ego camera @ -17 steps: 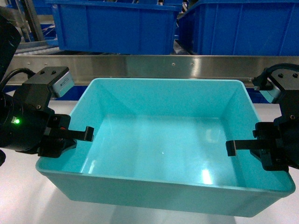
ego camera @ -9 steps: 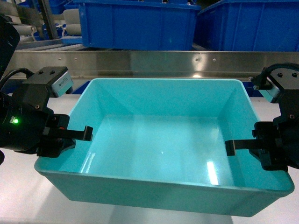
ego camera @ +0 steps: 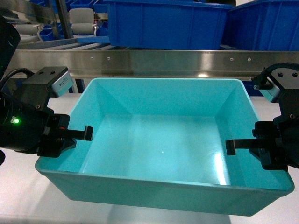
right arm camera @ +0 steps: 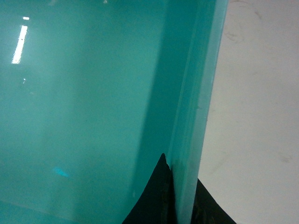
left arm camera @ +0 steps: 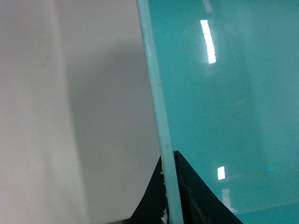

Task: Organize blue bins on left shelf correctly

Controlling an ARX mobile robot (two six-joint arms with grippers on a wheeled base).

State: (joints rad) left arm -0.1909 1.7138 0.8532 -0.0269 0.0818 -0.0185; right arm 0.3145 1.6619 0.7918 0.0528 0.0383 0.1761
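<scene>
A light turquoise tub, one of the blue bins [ego camera: 163,95], fills the head view, empty, held between both arms. My left gripper [ego camera: 74,136] is shut on its left wall. In the left wrist view the gripper [left arm camera: 170,196] has one black finger on each side of the pale rim [left arm camera: 156,93]. On the opposite side my right gripper [ego camera: 247,147] is shut on the right wall. The right wrist view shows this gripper [right arm camera: 184,196] pinching the wall [right arm camera: 196,93] the same way. The left shelf's steel rail [ego camera: 163,58] runs straight behind the tub.
Two royal-blue bins [ego camera: 163,25] [ego camera: 266,25] stand on the shelf above the rail. White roller tracks [ego camera: 88,45] show at the back left. A white surface [ego camera: 18,186] lies under and around the tub.
The shelf rail and the royal-blue bins have slid to the right in the head view, and more rollers show at left. The tub and both grippers keep their places in the view.
</scene>
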